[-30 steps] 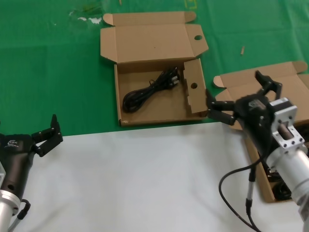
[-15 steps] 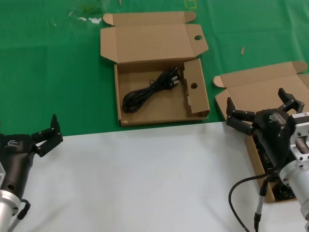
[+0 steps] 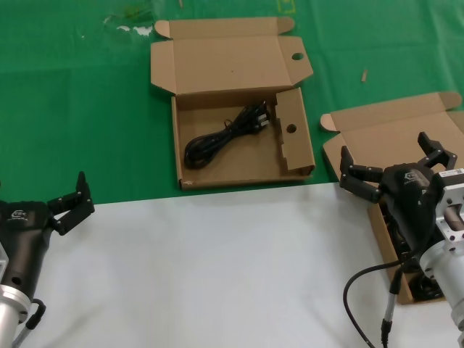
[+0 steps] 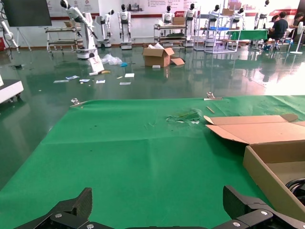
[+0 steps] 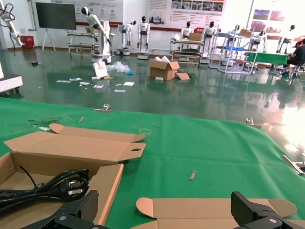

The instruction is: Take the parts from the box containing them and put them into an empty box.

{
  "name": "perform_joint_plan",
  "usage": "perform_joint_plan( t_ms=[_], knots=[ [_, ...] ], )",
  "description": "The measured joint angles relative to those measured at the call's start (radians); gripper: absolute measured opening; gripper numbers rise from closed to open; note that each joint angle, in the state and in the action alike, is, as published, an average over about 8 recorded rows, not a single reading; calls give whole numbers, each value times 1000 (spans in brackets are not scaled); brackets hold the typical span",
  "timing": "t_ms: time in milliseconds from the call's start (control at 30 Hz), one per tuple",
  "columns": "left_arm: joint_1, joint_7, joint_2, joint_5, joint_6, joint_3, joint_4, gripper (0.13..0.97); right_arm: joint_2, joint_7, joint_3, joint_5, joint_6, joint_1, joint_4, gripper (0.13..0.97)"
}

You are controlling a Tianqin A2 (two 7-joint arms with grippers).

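Note:
The box with round holes (image 3: 190, 178) lies open at the middle back, and one black coiled cable (image 3: 221, 136) lies in it. At the right is the plain-lidded box (image 3: 377, 130), mostly covered by my right arm. Dark cable bundles (image 3: 423, 288) show in its near corner. My right gripper (image 3: 388, 156) hangs open and empty over this box's far end. The right wrist view shows the cable's plug (image 5: 64, 185) in the holed box (image 5: 71, 145) and the plain lid (image 5: 214, 210) below the open right gripper (image 5: 164, 205). My left gripper (image 3: 85, 192) is parked open at the near left.
The holed box sits on a green cloth (image 3: 72, 109), with a white sheet (image 3: 217, 268) covering the near part of the table. A small scrap (image 3: 365, 75) lies on the green at the back right. In the left wrist view the holed box wall (image 4: 267, 167) is off to one side.
My right gripper moved right, from the holed box's right edge to over the plain-lidded box, staying open and empty. The left arm has not moved.

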Motion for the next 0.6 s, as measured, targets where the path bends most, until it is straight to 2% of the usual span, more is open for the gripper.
perform_joint_plan(
  t_ms=[600],
  knots=[
    [0,0,0,0,0,0,0,966,0,0,0,0,0,0,0,966]
  ],
)
